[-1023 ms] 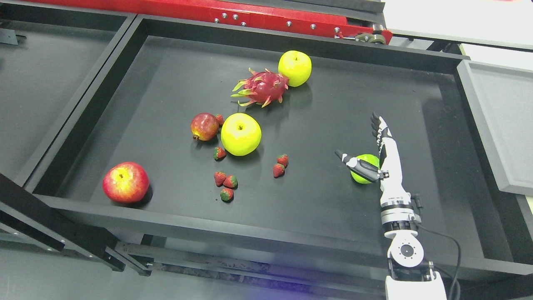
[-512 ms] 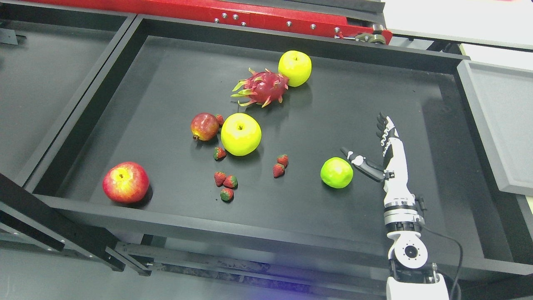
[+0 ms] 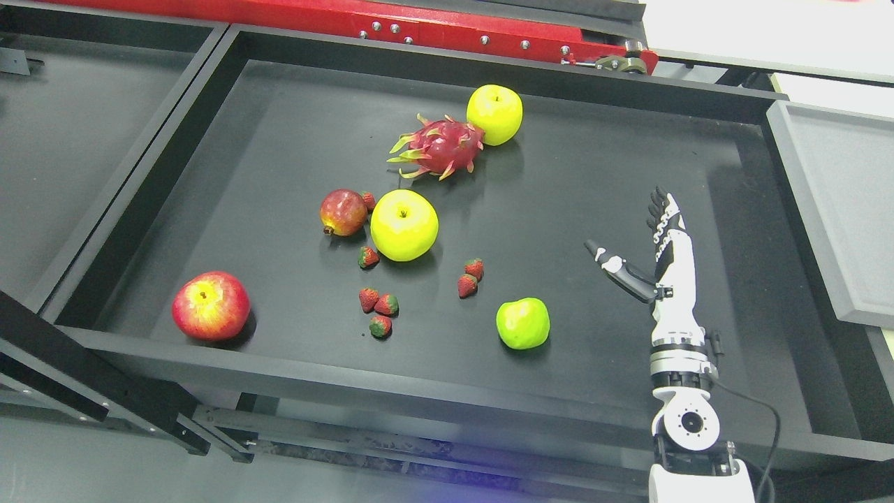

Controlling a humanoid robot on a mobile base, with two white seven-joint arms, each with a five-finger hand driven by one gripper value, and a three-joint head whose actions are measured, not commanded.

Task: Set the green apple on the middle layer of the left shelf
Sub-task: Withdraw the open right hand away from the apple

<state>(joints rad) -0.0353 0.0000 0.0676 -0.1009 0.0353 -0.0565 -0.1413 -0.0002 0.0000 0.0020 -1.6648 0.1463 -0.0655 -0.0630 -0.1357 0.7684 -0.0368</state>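
**Green apple loose on black shelf tray, right hand open beside it**

Seen from above, from the head camera. A wide black shelf tray (image 3: 209, 175) with raised rims, scattered with fruit. Toward the front, right of centre: the green apple (image 3: 522, 323), resting on the tray floor, free of any grasp. To its right and slightly farther back: the right hand (image 3: 646, 248), white and black, raised on its wrist from the lower right corner, fingers (image 3: 660, 206) stretched straight toward the back of the tray, thumb (image 3: 618, 269) angled out leftward. Wide open, holding nothing, clearly apart from the apple. No left hand in view.

Key relation: apple down and to the left of the open palm, on the thumb side, nearer the front rim than the fingertips. Roundish, so no long axis to line up with. Only the right hand within reach of it.

Elsewhere on the tray: a red apple (image 3: 210, 305) near the front left, a large yellow apple (image 3: 404, 225) at centre with a pomegranate (image 3: 343, 212) just beside it, a dragon fruit (image 3: 438, 147) touching a second yellow apple (image 3: 494, 114) farther back, and small strawberries (image 3: 377, 307) strewn between.

Whether this tray is the left shelf's middle layer: not clear from this view.
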